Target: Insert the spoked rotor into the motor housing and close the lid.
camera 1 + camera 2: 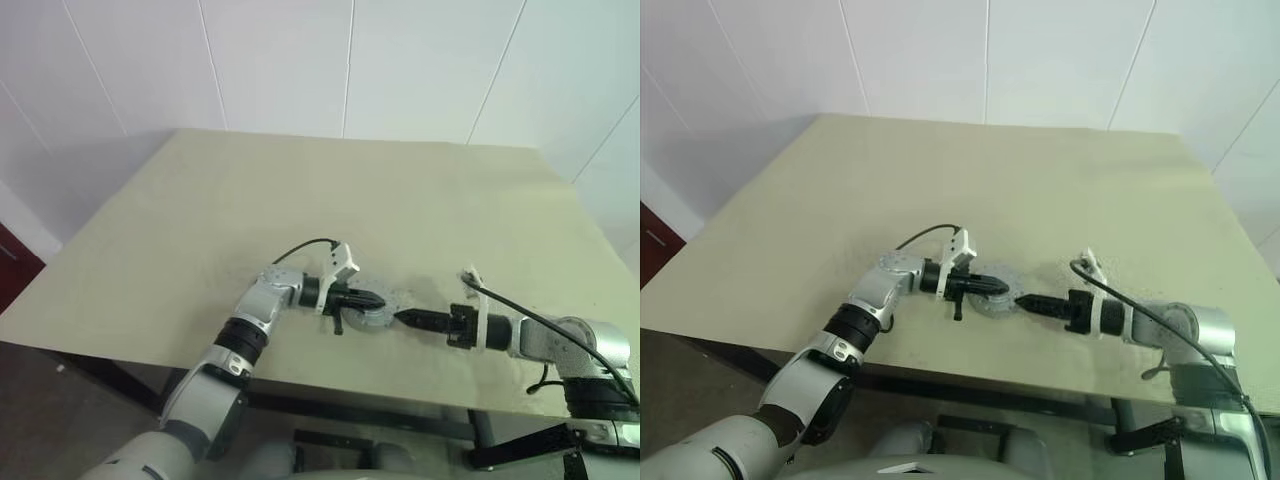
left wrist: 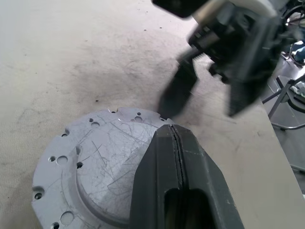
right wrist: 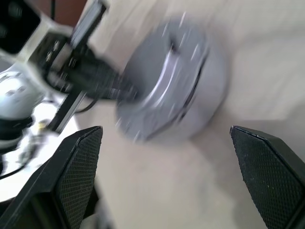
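Head views: left tool (image 1: 375, 300) closed, resting on a grey round assembly (image 1: 383, 313) near the bench (image 1: 300, 200) front edge; right tool (image 1: 412, 319) just right of it. Left wrist: closed fingers (image 2: 176, 181) over the flat grey lid (image 2: 95, 162). Right wrist: fingers (image 3: 78, 167) spread wide, assembly between, untouched.

You see the lid (image 2: 90, 167) as scratched, matt grey metal; the table (image 1: 300, 200) under it is dull, scuffed beige.
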### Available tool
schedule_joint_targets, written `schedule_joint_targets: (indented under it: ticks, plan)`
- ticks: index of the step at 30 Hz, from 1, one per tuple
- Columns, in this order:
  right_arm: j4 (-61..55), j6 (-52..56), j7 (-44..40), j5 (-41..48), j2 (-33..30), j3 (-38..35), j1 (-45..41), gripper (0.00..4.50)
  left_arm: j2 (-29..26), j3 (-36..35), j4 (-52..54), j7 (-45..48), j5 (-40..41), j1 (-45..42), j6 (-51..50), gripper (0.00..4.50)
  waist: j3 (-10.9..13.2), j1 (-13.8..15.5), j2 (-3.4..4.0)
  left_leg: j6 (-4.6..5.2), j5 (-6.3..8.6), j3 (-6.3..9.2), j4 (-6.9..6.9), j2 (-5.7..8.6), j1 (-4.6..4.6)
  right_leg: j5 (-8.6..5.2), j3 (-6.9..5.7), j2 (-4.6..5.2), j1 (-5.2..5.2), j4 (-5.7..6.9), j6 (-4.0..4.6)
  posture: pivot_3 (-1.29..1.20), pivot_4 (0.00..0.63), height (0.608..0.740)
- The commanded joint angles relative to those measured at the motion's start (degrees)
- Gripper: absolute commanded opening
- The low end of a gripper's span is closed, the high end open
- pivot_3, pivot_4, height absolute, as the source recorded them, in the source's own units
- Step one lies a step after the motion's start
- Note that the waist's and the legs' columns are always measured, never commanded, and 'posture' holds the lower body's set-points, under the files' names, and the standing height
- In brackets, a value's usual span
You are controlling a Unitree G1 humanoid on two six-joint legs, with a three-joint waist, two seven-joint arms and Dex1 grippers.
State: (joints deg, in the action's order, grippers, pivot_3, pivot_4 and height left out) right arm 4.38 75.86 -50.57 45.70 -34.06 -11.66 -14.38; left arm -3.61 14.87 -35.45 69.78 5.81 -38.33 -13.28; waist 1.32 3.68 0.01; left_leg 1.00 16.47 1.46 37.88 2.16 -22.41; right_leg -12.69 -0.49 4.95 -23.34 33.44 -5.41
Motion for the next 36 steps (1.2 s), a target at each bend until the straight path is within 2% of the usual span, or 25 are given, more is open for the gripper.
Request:
schedule_joint_targets:
  ticks: [1,7,11,18,22,28,36]
  plan:
    - [-2.6,3.4,4.7,4.2,4.7,-4.6,-1.5,4.47,-0.9,2.3,-1.6,0.1,-1.2,1.7,-2.0,0.0,0.0,0.0,0.0,0.0,0.0,-0.01,0.0,0.0,0.01,0.0,0.0,0.0,0.01,0.02,0.0,0.0,0.0,0.74]
    - [-2.7,3.9,15.9,2.9,13.0,-8.6,-3.7,4.47,-1.4,2.4,-0.9,0.3,-1.0,1.9,-2.4,0.0,0.0,-1.4,0.02,0.01,-0.01,-0.04,0.03,0.0,0.1,0.05,-0.01,0.0,-0.03,0.18,0.04,0.0,0.0,0.74]
    - [-4.0,2.9,18.9,-1.9,11.1,-2.8,-2.0,4.47,-2.0,2.5,-0.9,0.4,-1.0,2.0,-2.3,0.0,0.0,-1.6,0.02,0.01,-0.01,-0.05,0.12,0.0,0.28,0.08,-0.02,0.01,0.0,0.38,0.08,0.0,0.0,0.74]
    - [-3.6,3.2,18.6,-1.0,10.4,-2.8,-1.8,4.47,-2.4,0.9,-1.8,-0.6,-0.3,1.4,-1.6,0.0,0.0,-1.5,-0.01,0.01,-0.01,-0.06,0.12,-0.02,0.92,-0.1,-0.06,-0.16,0.47,0.57,-0.19,0.0,0.0,0.74]
    - [-3.5,3.1,18.1,-0.8,9.8,-2.3,-1.5,4.47,-2.3,-1.0,-3.7,-2.7,0.2,0.3,0.9,0.0,0.0,-1.4,-0.02,0.03,-0.02,-0.06,0.13,-0.02,0.97,-0.1,-0.07,-0.26,0.52,0.56,-0.2,0.0,0.0,0.74]
    - [-3.1,2.7,17.0,-0.9,9.0,-1.1,-0.8,4.47,-0.9,-7.3,-7.4,-6.9,4.3,-3.4,1.3,0.0,0.1,-1.4,-0.12,0.05,-0.03,-0.06,0.17,-0.02,0.95,-0.1,-0.07,-0.27,0.53,0.57,-0.22,0.0,0.0,0.74]
    - [-3.2,4.4,17.4,0.6,10.4,-2.7,-1.2,4.47,-2.9,-4.9,-8.7,-4.4,2.0,-2.8,2.1,0.0,0.1,-1.4,-0.19,0.05,-0.03,-0.08,0.16,0.01,0.92,-0.1,-0.07,-0.28,0.49,0.57,-0.21,0.0,0.0,0.74]
